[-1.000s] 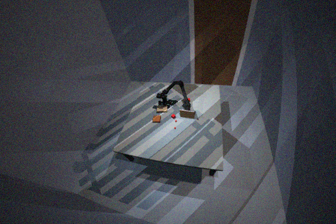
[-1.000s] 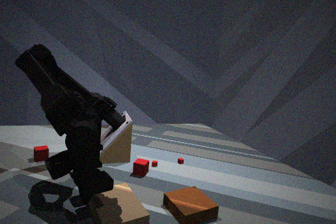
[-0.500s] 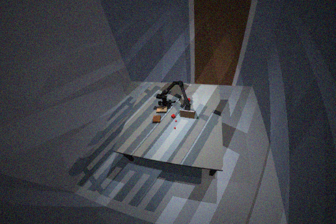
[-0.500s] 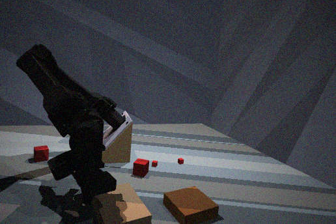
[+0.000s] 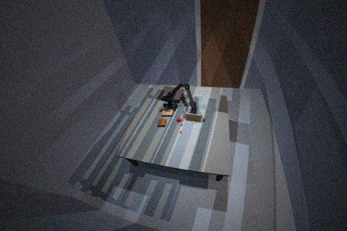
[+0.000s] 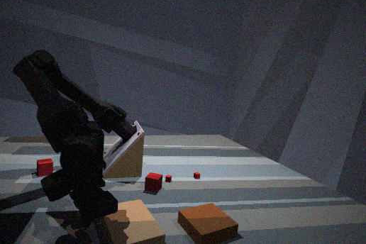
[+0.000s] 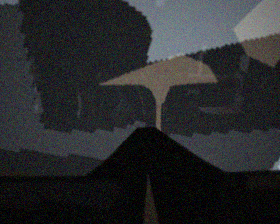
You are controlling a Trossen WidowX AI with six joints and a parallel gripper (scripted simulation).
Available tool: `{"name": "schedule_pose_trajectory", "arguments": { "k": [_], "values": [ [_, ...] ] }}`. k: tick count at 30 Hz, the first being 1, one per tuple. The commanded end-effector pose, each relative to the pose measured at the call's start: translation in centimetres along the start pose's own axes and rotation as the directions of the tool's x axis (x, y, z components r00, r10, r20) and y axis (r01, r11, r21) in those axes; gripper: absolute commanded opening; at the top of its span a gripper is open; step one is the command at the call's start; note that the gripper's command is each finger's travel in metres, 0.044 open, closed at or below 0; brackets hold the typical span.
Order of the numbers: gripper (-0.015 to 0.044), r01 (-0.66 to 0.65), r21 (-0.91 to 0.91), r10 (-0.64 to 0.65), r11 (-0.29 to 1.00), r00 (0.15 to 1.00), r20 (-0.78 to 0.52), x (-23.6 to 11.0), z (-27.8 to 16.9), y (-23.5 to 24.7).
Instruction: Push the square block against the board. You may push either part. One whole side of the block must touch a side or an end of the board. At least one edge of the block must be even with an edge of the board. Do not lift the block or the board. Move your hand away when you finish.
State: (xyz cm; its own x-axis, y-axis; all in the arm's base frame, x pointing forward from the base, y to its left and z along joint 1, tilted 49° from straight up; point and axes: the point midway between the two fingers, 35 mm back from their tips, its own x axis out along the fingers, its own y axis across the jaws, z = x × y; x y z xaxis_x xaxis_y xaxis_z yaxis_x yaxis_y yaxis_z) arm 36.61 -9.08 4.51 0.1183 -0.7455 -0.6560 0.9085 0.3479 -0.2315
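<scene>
Since orange block (image 5: 161, 122) looks the squarest piece, taken as the task's block: flat on table (image 5: 215, 158), at 7 o'clock of tan slab (image 5: 167, 113), near but apart, with a gap showing in top and exterior views. Slab judged to be the board; partly hidden behind arm (image 6: 71, 139) in exterior view, so full outline unclear. No side touching, no edge even; task judged not yet begun on these two.

Big red cube (image 5: 179, 119) at 3 o'clock of block, tiny red bits (image 5: 180, 131) further out at 4 to 5 o'clock. Wedge (image 5: 194, 117) further along at 3 o'clock, well apart from block.

Gripper (image 6: 132, 132) down low beside the tan slab, fingers pressed together, nothing pinched. Near slab, apart from block.

Risks, as judgement:
- shoving or tipping wedge, caused by arm's base resting on its slope
- catching red cube on the sweep toward block and jamming it in the gap
- spinning block instead of sliding it, caused by the narrow closed tip landing off-centre; sides then meeting at an angle, edges not even
- nudging slab askew with the gripper, slab sitting close to it
- pressing down too hard and tilting block up off the table
</scene>
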Motion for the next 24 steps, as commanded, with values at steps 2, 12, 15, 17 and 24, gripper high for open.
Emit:
{"name": "schedule_pose_trajectory", "arguments": {
  "k": [2, 12, 15, 17, 24],
  "values": [
    [0.0000, -0.001, 0.002, 0.001, 1.000, 1.000, -0.003, 0.0, 1.0, 0.0],
    [0.0000, -0.001, 0.002, 0.001, 1.000, 1.000, 0.000, 0.0, 2.7, 0.0],
    [0.0000, 0.001, 0.002, -0.001, 1.000, 1.000, 0.003, -0.3, 2.3, 0.0],
    [0.0000, -0.001, 0.002, 0.001, 1.000, 1.000, -0.001, -2.7, 2.2, 0.1],
    [0.0000, -0.001, 0.002, 0.001, 1.000, 1.000, -0.002, -5.5, 2.2, -0.1]
  ]
}}
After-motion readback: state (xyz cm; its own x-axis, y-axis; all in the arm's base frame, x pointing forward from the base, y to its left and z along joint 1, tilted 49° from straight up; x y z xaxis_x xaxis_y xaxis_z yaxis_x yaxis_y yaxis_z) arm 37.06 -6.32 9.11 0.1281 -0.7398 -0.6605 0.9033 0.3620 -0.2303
